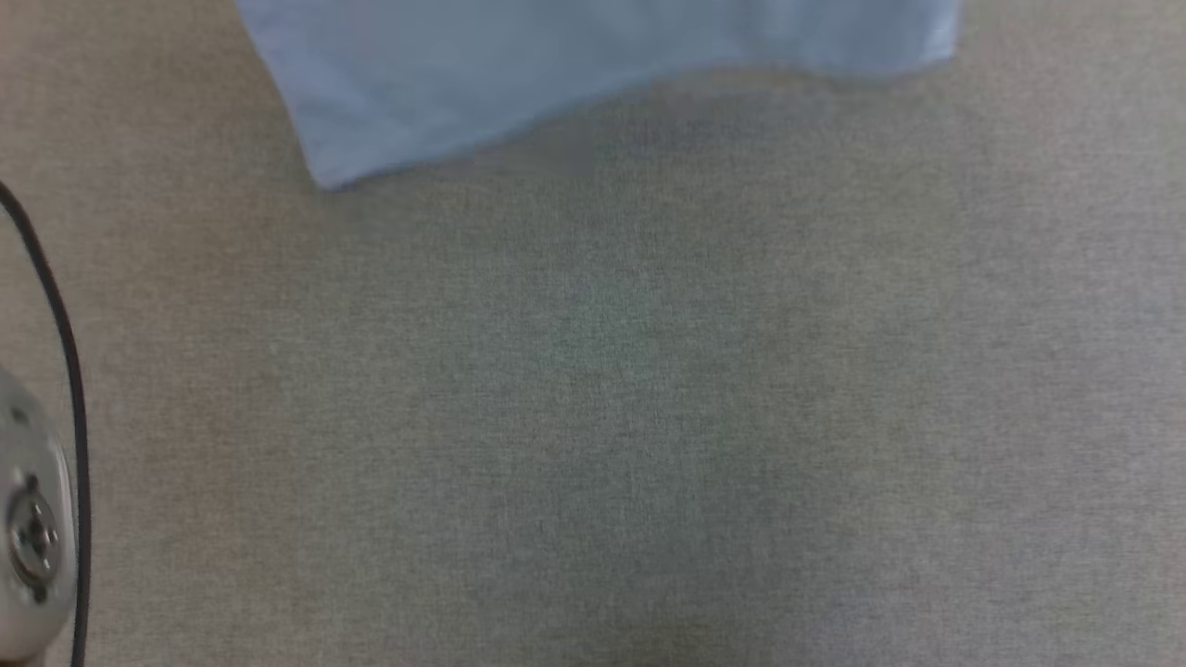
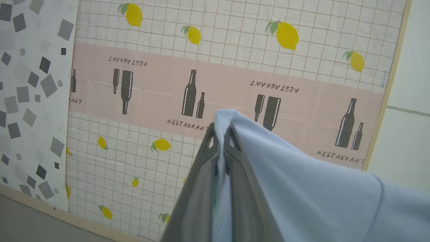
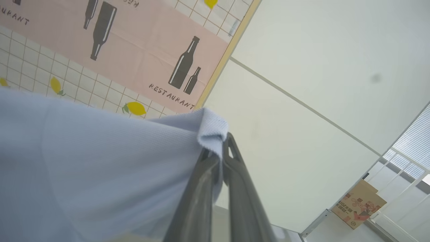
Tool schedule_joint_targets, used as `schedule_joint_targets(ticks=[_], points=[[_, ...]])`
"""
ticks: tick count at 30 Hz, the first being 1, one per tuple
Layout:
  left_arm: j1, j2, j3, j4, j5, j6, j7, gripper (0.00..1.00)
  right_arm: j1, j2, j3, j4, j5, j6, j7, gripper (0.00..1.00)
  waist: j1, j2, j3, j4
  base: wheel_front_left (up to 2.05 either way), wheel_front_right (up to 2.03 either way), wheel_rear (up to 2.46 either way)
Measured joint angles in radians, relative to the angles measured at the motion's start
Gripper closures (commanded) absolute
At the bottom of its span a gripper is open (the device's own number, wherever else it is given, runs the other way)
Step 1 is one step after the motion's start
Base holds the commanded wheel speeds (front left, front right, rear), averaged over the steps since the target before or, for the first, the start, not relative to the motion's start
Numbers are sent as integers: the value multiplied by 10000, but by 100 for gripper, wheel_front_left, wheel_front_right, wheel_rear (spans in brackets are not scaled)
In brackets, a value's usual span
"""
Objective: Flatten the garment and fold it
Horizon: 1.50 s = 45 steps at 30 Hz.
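Observation:
The light blue garment hangs across the top of the head view, its lower hem above the grey table surface. In the left wrist view my left gripper is shut on a corner of the garment, and the cloth drapes away to the right. In the right wrist view my right gripper is shut on another corner of the garment, with the cloth spreading left. Both grippers point upward toward a wall, holding the shirt lifted. The white panel and logo are hidden.
A patterned wall covering with lemons and bottles stands behind. A pale joint of my left arm with a black cable sits at the head view's left edge. A cardboard box lies by a railing.

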Motion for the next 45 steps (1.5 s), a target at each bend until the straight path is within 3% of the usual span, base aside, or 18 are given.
schedule_joint_targets(ticks=[4, 8, 15, 23, 28, 34, 39, 45], points=[[-1051, -307, 414, 546, -196, 322, -1058, 100, -1165, 360, -293, 644, -853, 0, -1252, 100, 0, 0, 413, -9, 0, 0, 0], [-1629, -439, 489, 1022, -322, 263, -1835, 100, -1997, 593, -420, 1521, -1467, 0, -2355, 100, -1, 0, 741, 0, 0, 0, 0], [-1183, -477, 305, 2084, -545, -445, -2034, 100, -1731, 621, -117, 2945, -1313, 0, -3641, 100, -1, 0, 1056, 106, 0, 0, 0], [1670, -382, -349, 2481, -922, -1678, -1281, 100, 756, 228, 1193, 3680, 673, 0, -4408, 100, -1, 0, 647, 195, 0, 0, 0], [4413, -244, -974, 1680, -1360, -1987, -207, 100, 3235, -393, 2228, 2899, 2303, 0, -3693, 100, -2, 0, 22, 224, 0, 0, 0], [8385, -157, -1413, -403, -2477, -2063, 1212, 100, 7241, -1499, 2930, 652, 4213, 0, -1933, 100, -3, 0, -1016, 236, 0, 0, 0], [11205, -144, -1333, -1818, -3141, -1941, 2052, 100, 10162, -2150, 2378, -1185, 4830, 0, -508, 100, -3, 0, -1827, 225, 0, 0, 0], [13556, -337, -1099, -3300, -3649, -1406, 2523, 100, 13217, -2205, 988, -2847, 4803, 0, 1026, 100, -4, 0, -2596, 216, 0, 0, 0]])
